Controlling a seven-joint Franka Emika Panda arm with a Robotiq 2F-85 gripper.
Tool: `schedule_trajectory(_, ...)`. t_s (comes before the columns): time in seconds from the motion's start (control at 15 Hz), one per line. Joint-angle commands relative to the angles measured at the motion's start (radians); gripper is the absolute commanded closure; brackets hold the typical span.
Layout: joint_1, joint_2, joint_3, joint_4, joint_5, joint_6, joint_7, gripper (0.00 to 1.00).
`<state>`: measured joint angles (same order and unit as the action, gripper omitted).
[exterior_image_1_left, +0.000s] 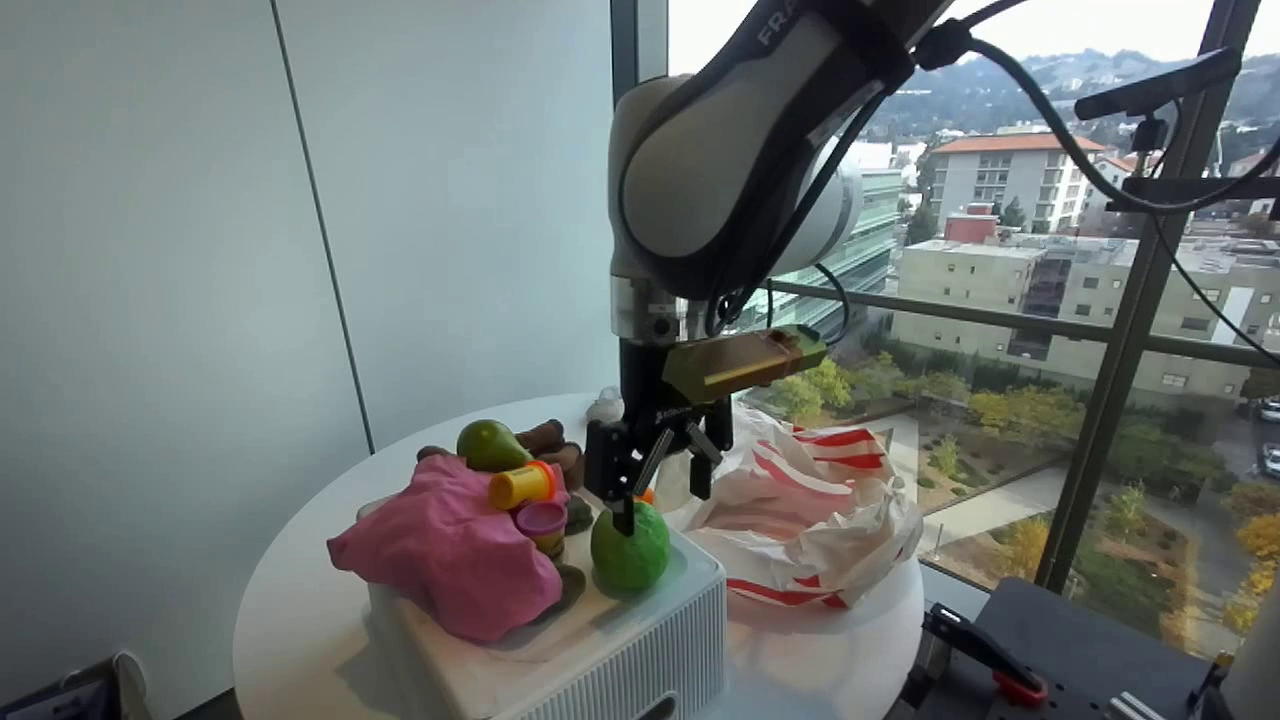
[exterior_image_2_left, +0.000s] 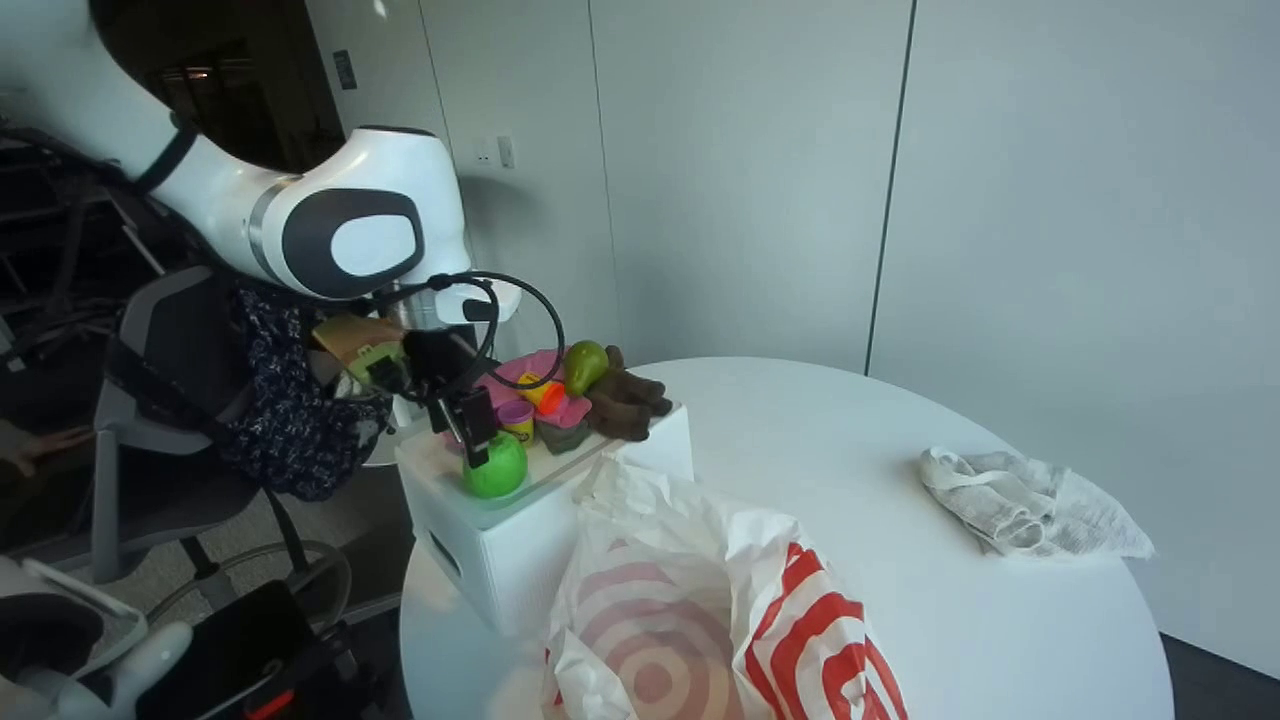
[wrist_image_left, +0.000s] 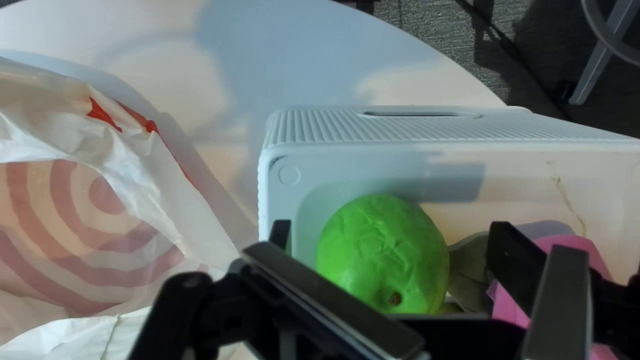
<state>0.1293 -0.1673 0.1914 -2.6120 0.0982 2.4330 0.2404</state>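
- The black two-fingered gripper (exterior_image_1_left: 661, 503) covers part of the wrinkled bright green apple-like ball (wrist_image_left: 382, 245) in all three views.
- Beside the ball, the dull grey-green lump (exterior_image_2_left: 562, 437) is hard to make out; so is the small orange patch (exterior_image_1_left: 648, 496) near a fingertip.
- The white plastic bag with red rings (exterior_image_2_left: 760, 560) is cut off at the bottom in an exterior view and at the left in the wrist view.
- The ball's brown stem spot (wrist_image_left: 394, 299) shows clearly in the wrist view alone.
- An exterior view shows plainly the crumpled white cloth (exterior_image_2_left: 1030, 505) on the round white table (exterior_image_2_left: 800, 430); the wrist view leaves it out.
- Both exterior views show the glossy green pear (exterior_image_1_left: 490, 447), the yellow tub with an orange lid (exterior_image_1_left: 515, 488) and the soft brown object (exterior_image_2_left: 630, 395); the wrist view catches only part of the pink cloth (exterior_image_1_left: 460, 550), behind a finger.
- The ball sits on top of the white ribbed plastic box (wrist_image_left: 325, 125), near one end.
- The jaws are spread wider than the ball and grip nothing; in the wrist view gaps show on both sides of it.
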Motion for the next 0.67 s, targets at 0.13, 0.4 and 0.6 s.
schedule_trajectory(0.13, 0.002, 0.131, 0.006, 0.08, -0.102, 0.041, 0.08, 0.0)
schedule_trajectory(0.4, 0.01, 0.217, -0.005, 0.129, -0.163, 0.051, 0.105, 0.0)
schedule_trajectory(0.6, 0.02, 0.263, -0.016, 0.163, -0.212, 0.047, 0.123, 0.27)
